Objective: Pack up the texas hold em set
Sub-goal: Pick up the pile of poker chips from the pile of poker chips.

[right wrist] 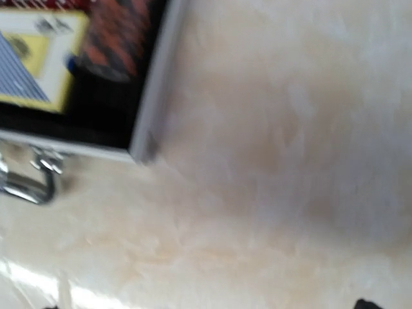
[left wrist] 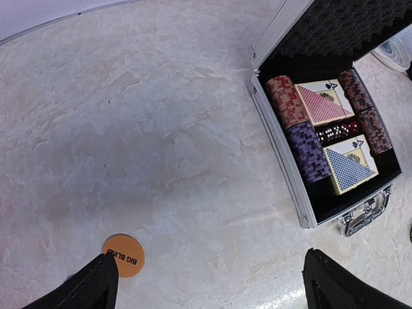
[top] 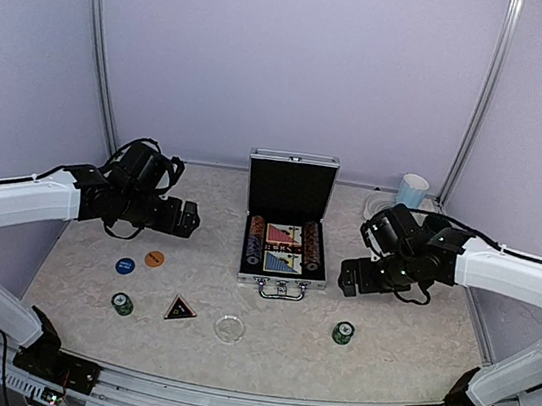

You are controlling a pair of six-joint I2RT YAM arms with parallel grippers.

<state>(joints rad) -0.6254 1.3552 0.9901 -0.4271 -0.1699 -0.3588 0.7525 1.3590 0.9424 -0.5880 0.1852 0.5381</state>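
briefcase [top: 291,191] between left gripper [top: 191,218] and right gripper [top: 346,277]

Beige table [top: 414,334] bore open briefcase [top: 291,188] at centre; blue disc [top: 125,265], orange disc [top: 154,258], black triangle [top: 180,308], green chip stack [top: 123,303] left; clear disc [top: 229,328] in front; second green stack [top: 343,332] right; light-blue mug [top: 413,191] behind.

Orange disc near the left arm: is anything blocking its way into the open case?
Nothing visible. Only bare table lies between the orange BIG BLIND disc and the silver case, lid standing open. The left gripper is open too.
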